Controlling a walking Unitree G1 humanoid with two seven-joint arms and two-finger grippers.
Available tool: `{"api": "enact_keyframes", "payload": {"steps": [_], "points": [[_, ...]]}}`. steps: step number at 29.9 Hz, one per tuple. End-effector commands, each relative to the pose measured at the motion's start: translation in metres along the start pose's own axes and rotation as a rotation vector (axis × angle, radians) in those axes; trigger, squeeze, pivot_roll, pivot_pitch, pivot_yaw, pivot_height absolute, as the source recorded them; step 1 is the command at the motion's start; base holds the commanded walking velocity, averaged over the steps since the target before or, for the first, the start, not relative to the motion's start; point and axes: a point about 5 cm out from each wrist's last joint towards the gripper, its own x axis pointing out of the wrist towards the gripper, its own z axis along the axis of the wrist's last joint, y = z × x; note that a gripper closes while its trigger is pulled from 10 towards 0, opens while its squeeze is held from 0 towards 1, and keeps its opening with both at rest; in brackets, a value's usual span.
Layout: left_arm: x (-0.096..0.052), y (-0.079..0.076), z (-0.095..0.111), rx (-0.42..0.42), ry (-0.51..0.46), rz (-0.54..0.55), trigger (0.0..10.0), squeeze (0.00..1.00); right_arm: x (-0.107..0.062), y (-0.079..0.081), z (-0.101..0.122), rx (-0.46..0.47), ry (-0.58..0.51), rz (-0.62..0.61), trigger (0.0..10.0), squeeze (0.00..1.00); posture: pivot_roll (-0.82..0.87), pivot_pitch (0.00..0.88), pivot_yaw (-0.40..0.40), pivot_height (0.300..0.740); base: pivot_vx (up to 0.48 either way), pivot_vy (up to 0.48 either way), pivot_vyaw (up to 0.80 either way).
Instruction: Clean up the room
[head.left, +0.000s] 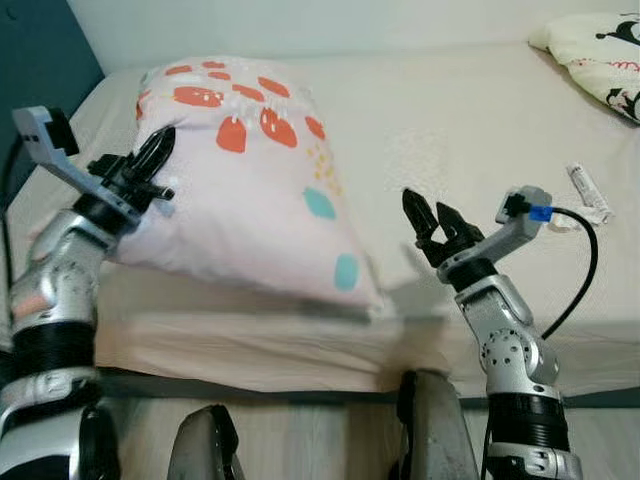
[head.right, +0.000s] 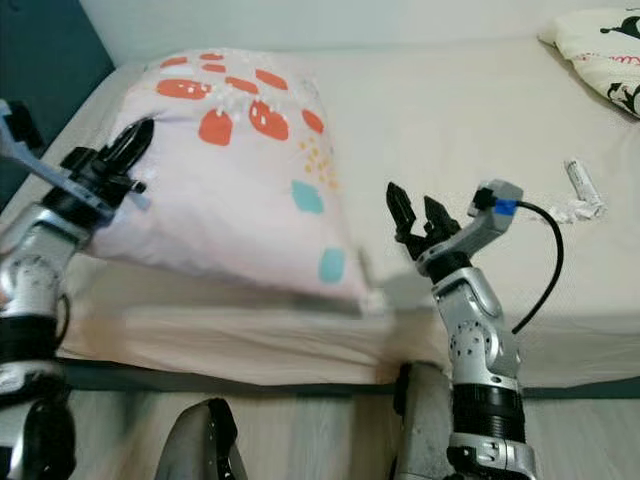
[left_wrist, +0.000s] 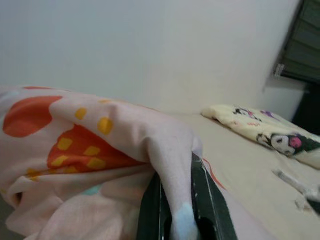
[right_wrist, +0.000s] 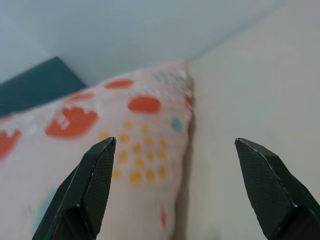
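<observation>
The left pincer (head.left: 152, 160), arm raised and bent, pinches the pink pillow (head.left: 250, 190) at its left edge on the bed (head.left: 450, 130). The right pincer (head.left: 431, 218) hovers spread beside the pillow's near right corner. No writing is legible.

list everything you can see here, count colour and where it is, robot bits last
pillow: 1, pale pink with orange, teal and yellow spots, on the bed's left side, its left edge pinched by the left gripper
second pillow: 1, cream with a black cartoon print, far right corner of the bed
bed sheet: 1, cream, covering the bed
small wrapper or tube: 1, white, on the sheet at the right; beside it some crumpled white bits, too small to identify
wall: white, behind the bed
panel: dark teal, far left
floor: pale wood, below the bed edge
left gripper: black fingers shut on the pillow
right gripper: black fingers open, held above the sheet just right of the pillow
</observation>
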Motion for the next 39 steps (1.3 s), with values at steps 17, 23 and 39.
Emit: {"api": "enact_keyframes", "payload": {"steps": [17, 23, 39], "points": [[-0.01, -0.047, -0.02, -0.194, 0.007, -0.149, 0.0, 0.0, 0.002, -0.007, -0.025, 0.015, 0.116, -0.057, 10.0, 0.0, -0.05, 0.073, 0.068, 0.536, 0.0, 0.0, 0.0], [-0.012, -0.067, -0.035, -0.296, 0.052, -0.246, 0.0, 0.0, -0.003, -0.011, -0.069, 0.101, 0.297, -0.084, 10.0, 0.0, -0.04, 0.086, 0.066, 0.566, 0.0, 0.0, 0.0], [-0.014, -0.071, -0.052, -0.259, 0.163, -0.206, 0.0, 0.0, -0.015, -0.019, -0.121, 0.123, 0.541, -0.181, 10.0, 0.0, -0.01, 0.112, 0.076, 0.625, 0.0, 0.0, 0.0]]}}
